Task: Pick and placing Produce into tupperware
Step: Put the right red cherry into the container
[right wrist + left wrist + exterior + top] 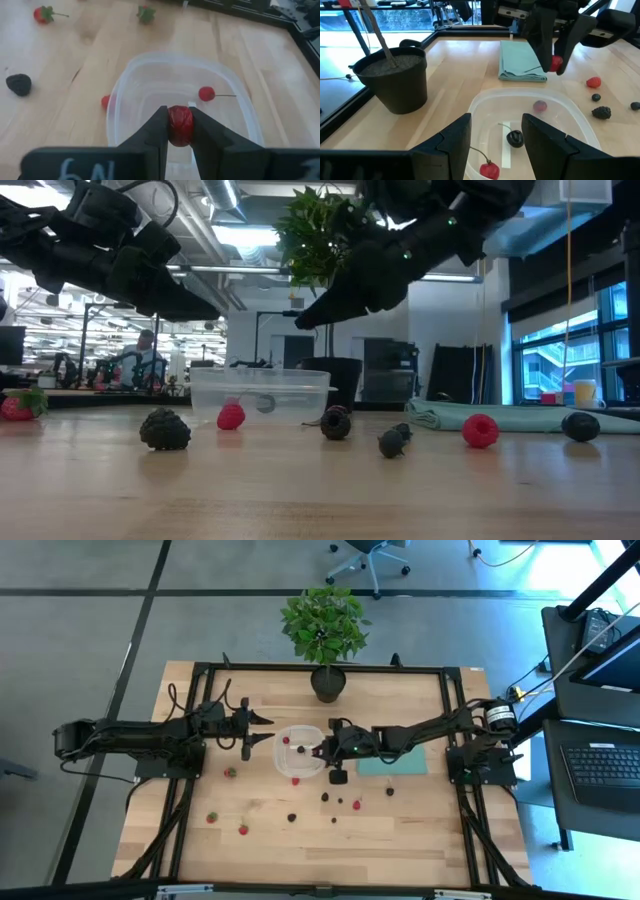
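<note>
Right hand [179,131] is clenched on a red berry [179,125], pinched between both fingers and hanging above the tupperware [240,100], over its right-hand side as the high view shows it. The berry is clear of the container floor; the left wrist view shows it as a red spot [556,63] between the dark fingers, well above the rim.

Left hand [495,140] hovers at the container's opposite edge, fingers parted, grasping nothing.

Contents so far: a red berry with a long stem [206,93] and a dark berry [515,138] lie inside; a third, reddish one [489,170] sits under the right hand. Loose produce remains on the tabletop [400,830]: a blackberry [165,429], several dark ones, and red ones scattered towards the near edge. A teal cloth [521,62] lies just beside the container, and a potted plant [325,628] stands at the far edge.

Risks, as judged:
- Release height. Dropped from here, a round berry could bounce on the hard plastic and hop the shallow wall.
- The berry is soft-looking and squeezed hard; it may stick to one finger when released and then fall off-centre, or be carried out again.
- The container is light and unrestrained. Lowering too far could let a finger catch the rim and tip or shove it, spilling what is in.
- Both hands are near one small container; a careless move risks contact between them.
</note>
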{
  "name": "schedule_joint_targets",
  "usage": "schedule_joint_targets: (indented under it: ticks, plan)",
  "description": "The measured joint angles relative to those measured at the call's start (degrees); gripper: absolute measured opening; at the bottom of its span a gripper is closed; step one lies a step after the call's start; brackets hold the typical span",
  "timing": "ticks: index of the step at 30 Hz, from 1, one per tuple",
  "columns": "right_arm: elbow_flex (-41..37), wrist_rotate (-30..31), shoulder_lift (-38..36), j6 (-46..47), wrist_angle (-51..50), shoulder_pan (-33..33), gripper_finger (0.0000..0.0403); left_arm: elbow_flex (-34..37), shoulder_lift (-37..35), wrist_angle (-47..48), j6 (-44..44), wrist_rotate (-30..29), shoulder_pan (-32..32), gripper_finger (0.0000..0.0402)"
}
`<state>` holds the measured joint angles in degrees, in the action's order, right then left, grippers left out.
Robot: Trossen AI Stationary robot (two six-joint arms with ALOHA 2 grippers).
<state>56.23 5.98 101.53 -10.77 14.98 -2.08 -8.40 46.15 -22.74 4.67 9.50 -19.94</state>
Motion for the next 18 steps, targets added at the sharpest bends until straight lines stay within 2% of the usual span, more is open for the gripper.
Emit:
schedule_joint_targets:
  ticks: [9,18]
  plan:
    - [0.02,-0.04,5.52,1.58,3.35,1.29,0.0073,0.0,0.0,0.04,0.0,0.0,-0.02,0.0168]
    - [0.02,-0.11,6.83,3.24,3.52,1.22,0.0074,0.0,0.0,0.04,0.39,0.0,0.0,0.0168]
